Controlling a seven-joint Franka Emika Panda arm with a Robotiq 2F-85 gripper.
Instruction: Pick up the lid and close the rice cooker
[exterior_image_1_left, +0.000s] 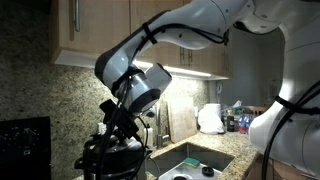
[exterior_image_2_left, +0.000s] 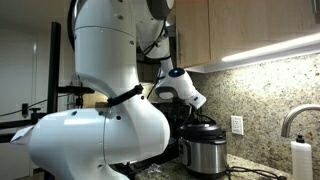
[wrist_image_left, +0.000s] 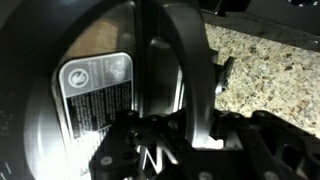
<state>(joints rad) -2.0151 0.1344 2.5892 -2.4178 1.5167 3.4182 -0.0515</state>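
Observation:
The rice cooker (exterior_image_2_left: 206, 156) stands on the granite counter, its shiny steel wall showing under a black top. The black lid (exterior_image_2_left: 203, 129) sits at the cooker's top, right under my gripper (exterior_image_2_left: 194, 116). In an exterior view my gripper (exterior_image_1_left: 117, 138) reaches down onto the black lid (exterior_image_1_left: 113, 158). In the wrist view my gripper (wrist_image_left: 170, 135) is shut, with the lid's arched black handle (wrist_image_left: 190, 60) just beyond the fingers. A shiny surface with a label (wrist_image_left: 95, 85) fills the left. I cannot tell whether the lid rests fully on the rim.
A flat black box-shaped appliance (exterior_image_1_left: 25, 145) stands to one side. A sink (exterior_image_1_left: 190, 160), a white rounded lump (exterior_image_1_left: 210, 118) and bottles (exterior_image_1_left: 238, 120) lie on the other. Cabinets (exterior_image_1_left: 90, 25) hang overhead. A soap bottle (exterior_image_2_left: 300, 158) and faucet (exterior_image_2_left: 295, 118) stand past the cooker.

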